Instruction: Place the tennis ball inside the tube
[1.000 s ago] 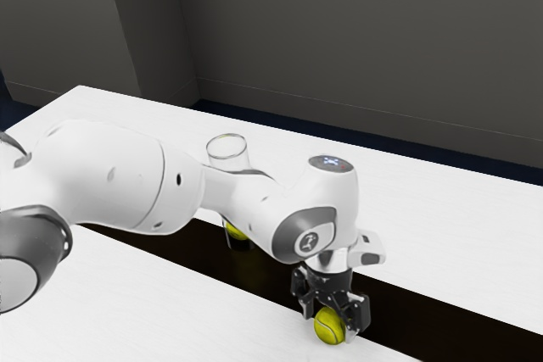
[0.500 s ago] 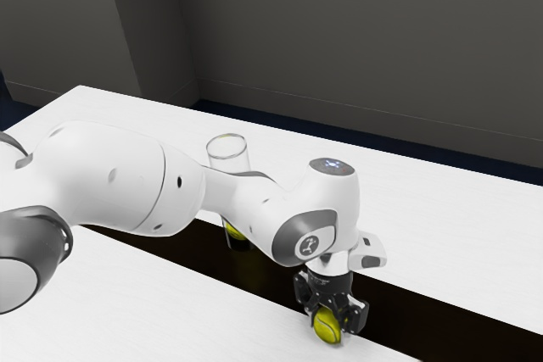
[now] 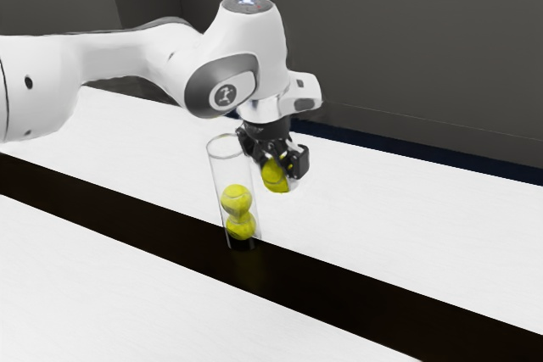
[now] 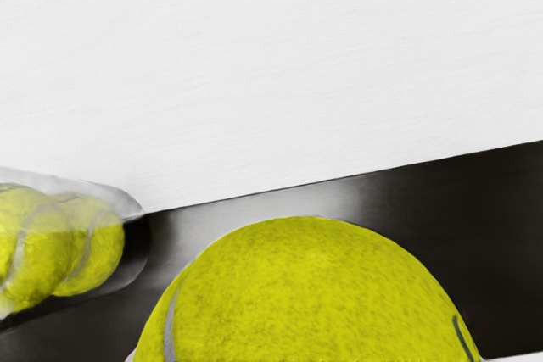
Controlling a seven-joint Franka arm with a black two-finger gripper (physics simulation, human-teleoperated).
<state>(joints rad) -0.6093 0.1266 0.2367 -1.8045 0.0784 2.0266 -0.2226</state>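
1. Your gripper (image 3: 273, 169) has its fingers apart by about the width of the tennis ball (image 3: 276, 179), one on each side—closed on it, no wider. The ball sits between the fingertips, lifted clear of the white table (image 3: 382, 201).

2. The tube (image 3: 226, 169) is what you need to line up with. It lies just beside your hand, toward the exterior view's left, standing on the dark strip (image 3: 382, 301) with its long axis upright and its open rim (image 3: 226, 157) up.

3. Two balls are already inside, the upper ball (image 3: 237, 198) resting on the lower ball (image 3: 242, 227), both below the level of your hand. The space above them looks enough for yours, in my judgement.

4. You seem to be partway through the carry. The held ball is beside the mouth, not over it, so the next move is sideways toward the tube; I can't tell whether its underside would clear the rim, so raise it first if in doubt.

5. Watch the near finger—a knock on the rim could tip the tube. Centre the ball over the opening before you let go.
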